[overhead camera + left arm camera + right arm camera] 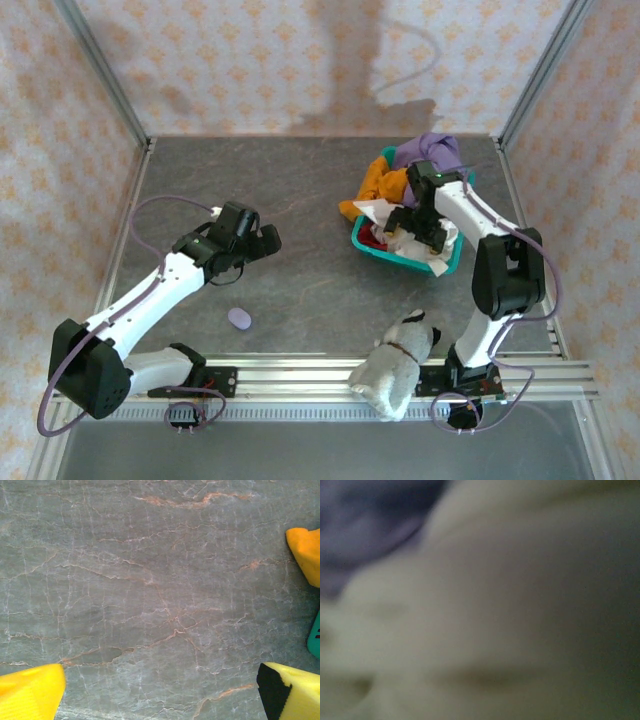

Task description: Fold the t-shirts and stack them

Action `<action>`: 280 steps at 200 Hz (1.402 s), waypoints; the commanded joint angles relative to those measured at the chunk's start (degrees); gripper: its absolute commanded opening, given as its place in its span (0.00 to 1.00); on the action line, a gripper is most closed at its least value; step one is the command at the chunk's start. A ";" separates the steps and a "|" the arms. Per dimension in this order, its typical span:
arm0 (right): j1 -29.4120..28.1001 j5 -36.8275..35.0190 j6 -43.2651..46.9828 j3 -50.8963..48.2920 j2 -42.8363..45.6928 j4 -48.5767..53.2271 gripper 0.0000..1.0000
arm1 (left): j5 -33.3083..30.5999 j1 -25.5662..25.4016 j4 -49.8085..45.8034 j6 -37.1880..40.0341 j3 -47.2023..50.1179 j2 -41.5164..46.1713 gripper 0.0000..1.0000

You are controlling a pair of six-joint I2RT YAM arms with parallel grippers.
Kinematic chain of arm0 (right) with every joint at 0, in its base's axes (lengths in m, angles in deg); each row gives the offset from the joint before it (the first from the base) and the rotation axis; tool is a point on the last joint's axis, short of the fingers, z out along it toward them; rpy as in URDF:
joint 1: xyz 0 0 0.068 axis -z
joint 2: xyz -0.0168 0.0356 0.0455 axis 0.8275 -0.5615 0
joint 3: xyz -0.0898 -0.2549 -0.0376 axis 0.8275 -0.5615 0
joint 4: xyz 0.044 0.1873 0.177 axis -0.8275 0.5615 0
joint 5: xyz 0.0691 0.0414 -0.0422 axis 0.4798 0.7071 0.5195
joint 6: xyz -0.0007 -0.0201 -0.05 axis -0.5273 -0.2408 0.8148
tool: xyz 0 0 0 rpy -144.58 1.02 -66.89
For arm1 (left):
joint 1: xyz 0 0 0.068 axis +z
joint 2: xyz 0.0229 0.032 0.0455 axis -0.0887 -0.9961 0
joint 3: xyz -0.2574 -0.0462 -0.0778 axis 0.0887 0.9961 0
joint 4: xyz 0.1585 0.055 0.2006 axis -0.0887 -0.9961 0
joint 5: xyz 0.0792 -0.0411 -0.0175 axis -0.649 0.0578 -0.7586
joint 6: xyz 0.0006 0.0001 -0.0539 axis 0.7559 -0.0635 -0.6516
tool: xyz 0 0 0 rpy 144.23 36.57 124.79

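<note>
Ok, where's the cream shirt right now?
The cream shirt lies in the teal basket on the right of the top view, at the pile's near end beneath the right gripper, orange shirt and purple shirt behind it.

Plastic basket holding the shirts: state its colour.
The plastic basket is teal, best seen in top external view.

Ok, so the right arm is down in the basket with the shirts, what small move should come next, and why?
Probably close the right pincer on the cream-white shirt. Its jaws stand open, low over the teal basket, and its wrist camera sees pale cloth blurred and very close, so cloth seems within the bite.
</note>
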 commanded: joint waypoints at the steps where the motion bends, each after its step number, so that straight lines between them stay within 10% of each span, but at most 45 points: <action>1: 5.16 -3.97 -0.26 -0.01 -3.03 -1.18 0.99 | -0.17 -0.67 -3.12 1.43 -2.16 0.33 0.99; 134: 20.83 -9.44 18.15 21.28 -13.57 7.49 0.99 | -0.25 -3.70 -8.10 2.34 -14.89 -11.09 0.99; 203: 17.22 4.59 12.67 13.97 -0.72 6.83 0.99 | -0.75 -6.56 -7.14 0.82 -16.69 -14.32 0.99; 280: 25.66 -0.21 13.67 4.98 -1.21 5.35 0.99 | -0.07 -7.18 -7.59 1.35 -16.56 -14.32 0.99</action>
